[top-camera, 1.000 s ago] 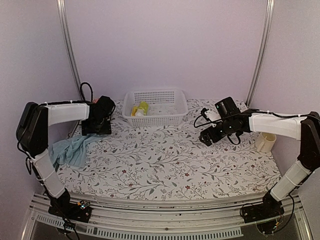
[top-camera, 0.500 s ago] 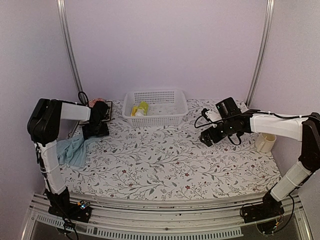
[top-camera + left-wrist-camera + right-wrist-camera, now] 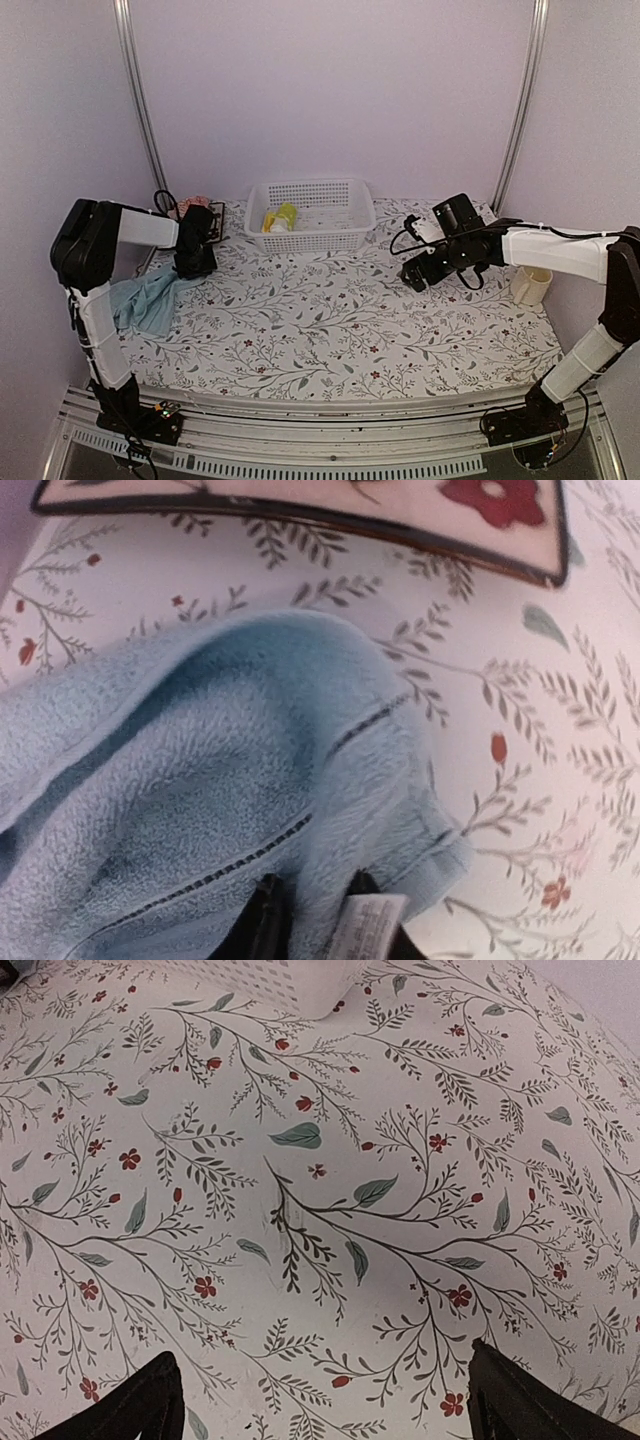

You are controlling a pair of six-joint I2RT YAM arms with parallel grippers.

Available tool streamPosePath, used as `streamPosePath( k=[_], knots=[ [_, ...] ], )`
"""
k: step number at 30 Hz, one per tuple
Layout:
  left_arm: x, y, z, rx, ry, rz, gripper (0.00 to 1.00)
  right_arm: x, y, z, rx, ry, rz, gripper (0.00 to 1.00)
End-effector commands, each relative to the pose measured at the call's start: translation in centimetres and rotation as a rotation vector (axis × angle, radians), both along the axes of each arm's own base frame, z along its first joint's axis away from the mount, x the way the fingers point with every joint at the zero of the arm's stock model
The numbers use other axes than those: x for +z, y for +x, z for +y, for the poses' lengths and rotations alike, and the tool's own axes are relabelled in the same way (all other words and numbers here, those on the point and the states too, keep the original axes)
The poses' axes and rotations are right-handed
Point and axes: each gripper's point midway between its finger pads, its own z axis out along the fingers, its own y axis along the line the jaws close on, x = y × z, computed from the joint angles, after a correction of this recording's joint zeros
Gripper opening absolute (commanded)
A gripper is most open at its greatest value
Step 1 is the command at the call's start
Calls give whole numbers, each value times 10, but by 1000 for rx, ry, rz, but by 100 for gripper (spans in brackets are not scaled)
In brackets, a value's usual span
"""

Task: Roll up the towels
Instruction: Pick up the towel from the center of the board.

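In the last second the left gripper (image 3: 195,262) has sunk lower at the table's far-left side. Its wrist view shows its 2 fingers (image 3: 266,926) pinching the hem of the light blue towel (image 3: 146,300) beside the label (image 3: 362,928). That towel lies crumpled, neither spread nor rolled. The right gripper (image 3: 413,277) has hardly moved and hovers wide open over the floral tablecloth (image 3: 330,320). The yellow-green towel (image 3: 281,216) sits in the white basket (image 3: 330,238). I'd judge this isn't the first grab.
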Motion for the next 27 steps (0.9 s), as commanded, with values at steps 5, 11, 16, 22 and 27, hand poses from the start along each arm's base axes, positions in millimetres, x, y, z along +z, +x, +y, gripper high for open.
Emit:
streamPosePath(
  k=[5,11,16,22,27],
  knots=[
    [7,-43,-56,-129,-136,48,0,11,4,-1,-5,9,-35,99],
    [20,-55,-119,-254,-219,37,0,14,3,4,8,34,-27,99],
    [30,-65,-207,-440,-345,41,0,24,1,13,30,100,-39,99],
    [33,-80,-323,-670,-582,78,0,36,-10,31,68,230,-3,99],
    [39,-97,-404,-805,-695,77,0,25,-17,38,27,308,84,99]
  ],
)
